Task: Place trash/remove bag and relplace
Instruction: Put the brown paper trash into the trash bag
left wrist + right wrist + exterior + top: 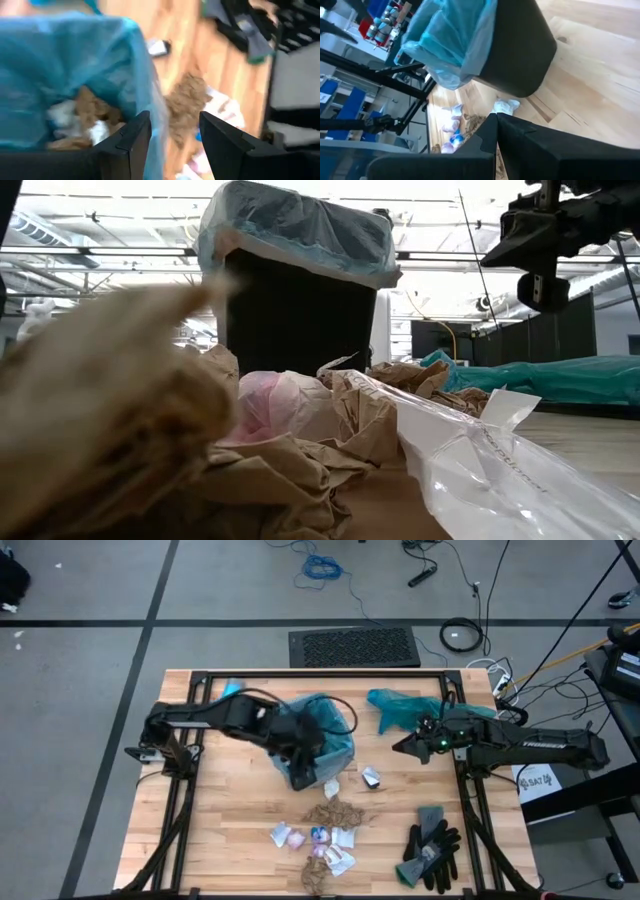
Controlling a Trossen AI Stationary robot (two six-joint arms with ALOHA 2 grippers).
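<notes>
Both arms are dark, near-black, built of boxy links joined by rounded housings. Left arm: glossy black casing, a thin black cable looping over its forearm. Right arm: long straight forearm with small white lettering, illegible; a green light glows near its wrist. Left gripper: flat, matte black, angular fingers with stepped edges. Right gripper: same matte black, blocky fingers.
</notes>
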